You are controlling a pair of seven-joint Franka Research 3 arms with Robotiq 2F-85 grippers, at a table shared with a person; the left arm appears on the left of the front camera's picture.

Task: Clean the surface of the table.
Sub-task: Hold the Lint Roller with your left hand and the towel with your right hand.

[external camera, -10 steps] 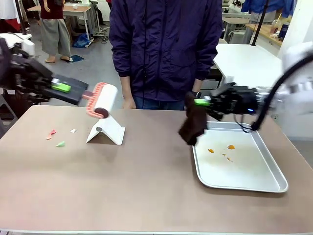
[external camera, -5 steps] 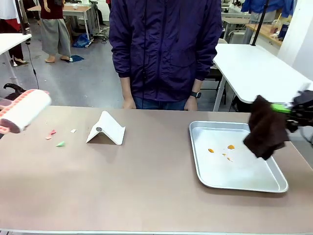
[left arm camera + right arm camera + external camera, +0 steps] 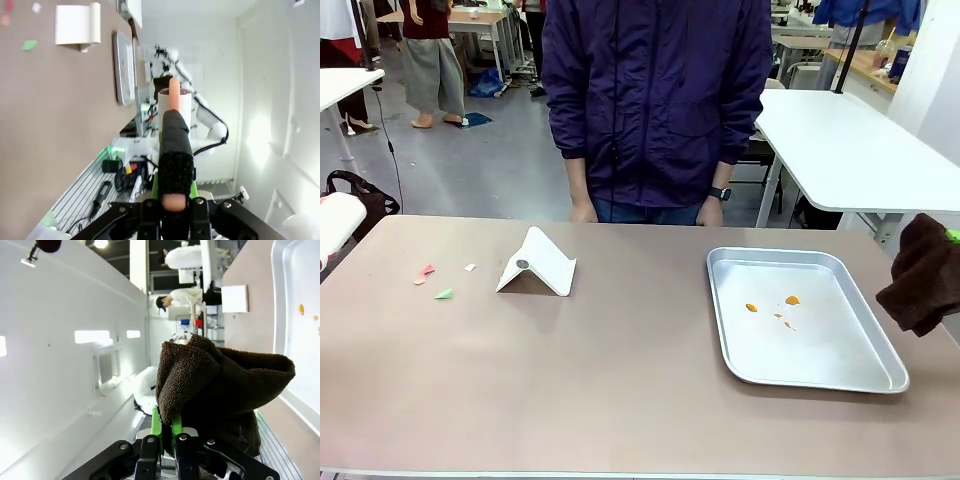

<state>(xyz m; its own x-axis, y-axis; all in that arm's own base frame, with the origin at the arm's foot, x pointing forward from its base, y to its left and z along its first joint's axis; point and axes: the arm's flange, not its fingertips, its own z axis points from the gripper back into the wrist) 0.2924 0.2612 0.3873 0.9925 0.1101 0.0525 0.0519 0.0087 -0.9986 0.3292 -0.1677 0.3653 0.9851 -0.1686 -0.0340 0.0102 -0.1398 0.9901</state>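
The matte taupe table (image 3: 620,400) lies beneath the shallow silver tray (image 3: 820,345), paper scraps (image 3: 443,294) well left of the tray. The right gripper (image 3: 167,437) pinches a nubby brown cloth (image 3: 220,380) just right of the tray, probably for wiping; the left gripper (image 3: 172,210) clamps a cylindrical lint roller (image 3: 175,135) by its handle, probably for scraps

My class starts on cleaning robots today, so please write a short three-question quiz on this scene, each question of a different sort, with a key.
1. True or false: the silver tray is spotless.
2. What does the right gripper clamp? A sponge; B brown cloth; C brush.
3. Short answer: what litters the table left of the white stand?
Key: 1 false, orange crumbs lie in it; 2 B; 3 coloured paper scraps.
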